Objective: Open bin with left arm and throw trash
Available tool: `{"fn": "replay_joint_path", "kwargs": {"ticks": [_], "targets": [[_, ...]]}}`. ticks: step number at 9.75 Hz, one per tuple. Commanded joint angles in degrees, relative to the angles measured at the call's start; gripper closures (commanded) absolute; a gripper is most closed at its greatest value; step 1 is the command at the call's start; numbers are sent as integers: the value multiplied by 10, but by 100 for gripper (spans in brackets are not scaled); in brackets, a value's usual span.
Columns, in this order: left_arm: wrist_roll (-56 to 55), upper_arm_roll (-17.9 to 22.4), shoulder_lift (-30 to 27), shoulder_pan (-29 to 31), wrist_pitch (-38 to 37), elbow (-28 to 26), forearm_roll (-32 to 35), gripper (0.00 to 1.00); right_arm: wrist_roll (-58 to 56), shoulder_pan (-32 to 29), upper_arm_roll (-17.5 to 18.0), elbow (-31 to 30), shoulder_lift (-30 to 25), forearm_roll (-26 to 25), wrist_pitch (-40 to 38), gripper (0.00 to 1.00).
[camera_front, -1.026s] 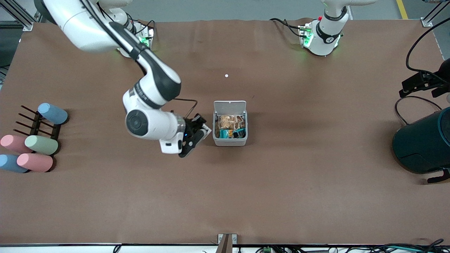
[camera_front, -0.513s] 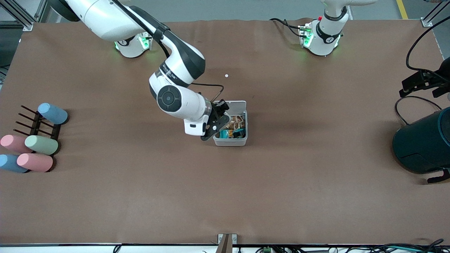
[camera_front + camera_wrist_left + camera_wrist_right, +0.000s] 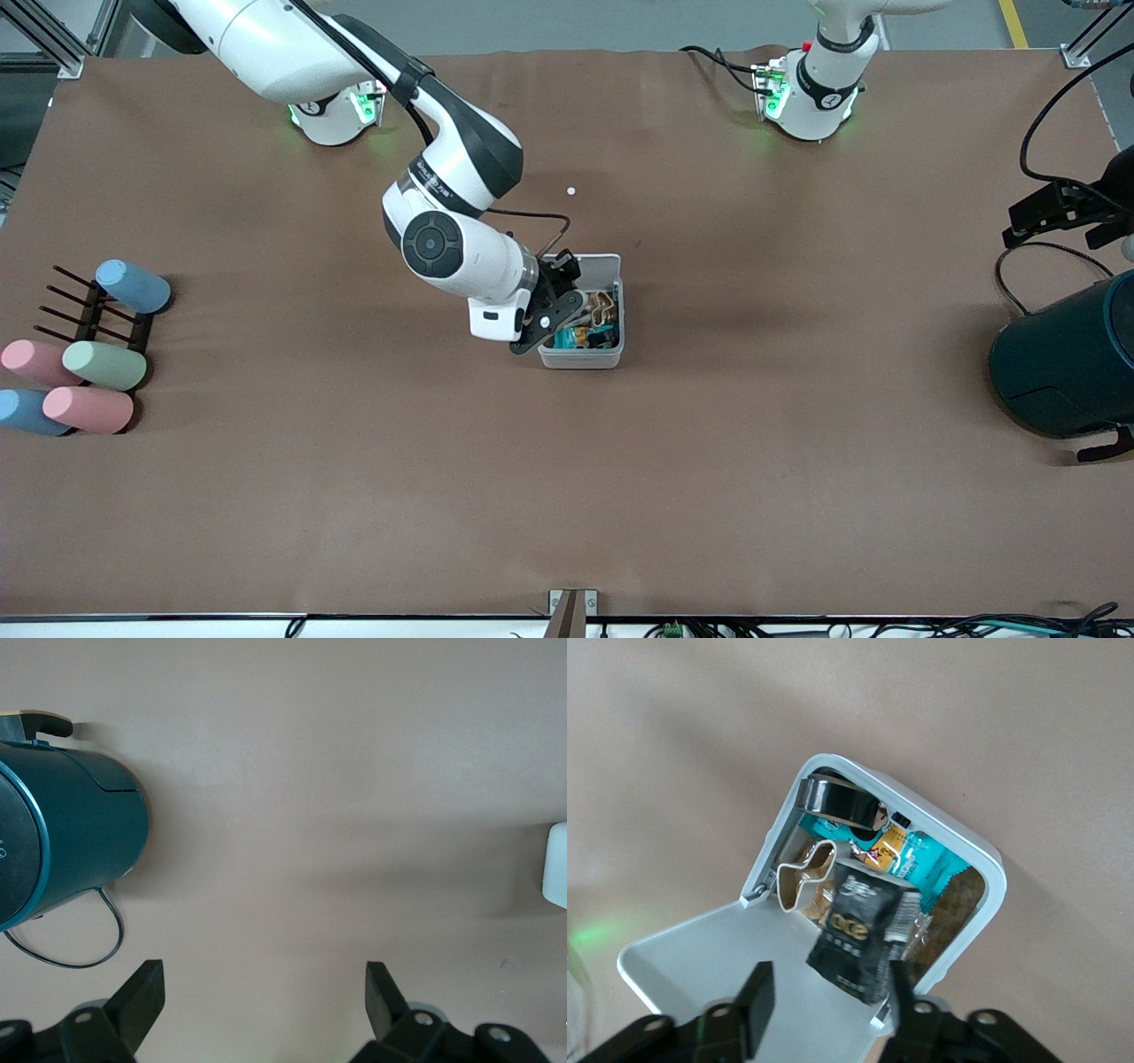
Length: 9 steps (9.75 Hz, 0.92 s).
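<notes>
The table (image 3: 567, 496) carries the big dark drum (image 3: 1067, 359) at the left arm's end and the pastel cylinders (image 3: 104, 365) at the right arm's end, neither part of the job. Mid-table stands the small white bin (image 3: 580, 357), its lid (image 3: 718, 966) swung up and back, so the opening step looks done; the throwing step is in hand.

The right end effector (image 3: 556, 312) hangs just over the bin's open mouth, at the edge nearest its own arm. In the right wrist view its fingers (image 3: 757, 997) stand spread, and the black packet (image 3: 859, 941) sits between and just below them, tilted, apparently let go or barely let go; whether any pad touches it I cannot tell. Its lower end is already inside the bin, above the rubber band (image 3: 804, 877), a dark disc (image 3: 837, 802) and a teal wrapper (image 3: 926, 855).

The next move, as I judge it, calls for a straight lift clear of the rim without dragging the packet out.

The left end effector (image 3: 261, 1010) waits with fingers spread wide, empty, over bare table beside the drum.
</notes>
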Motion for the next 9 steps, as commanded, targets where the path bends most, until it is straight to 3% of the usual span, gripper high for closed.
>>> {"fn": "replay_joint_path", "kwargs": {"ticks": [1, 3, 5, 6, 9], "targets": [[3, -1, 5, -2, -1, 14, 8, 0, 9, -5, 0, -10, -7, -2, 7, 0], [3, -1, 5, -2, -1, 14, 7, 0, 1, -46, -3, -9, -9, -3, 4, 0], [3, -1, 5, -1, -1, 14, 8, 0, 2, -86, -4, -11, -17, -85, -4, 0], [3, -1, 5, -2, -1, 14, 8, 0, 2, -97, -4, -11, -30, -103, -18, 0], [2, -2, 6, -2, -1, 14, 8, 0, 0, -167, -5, -10, -69, -106, -65, 0]]}}
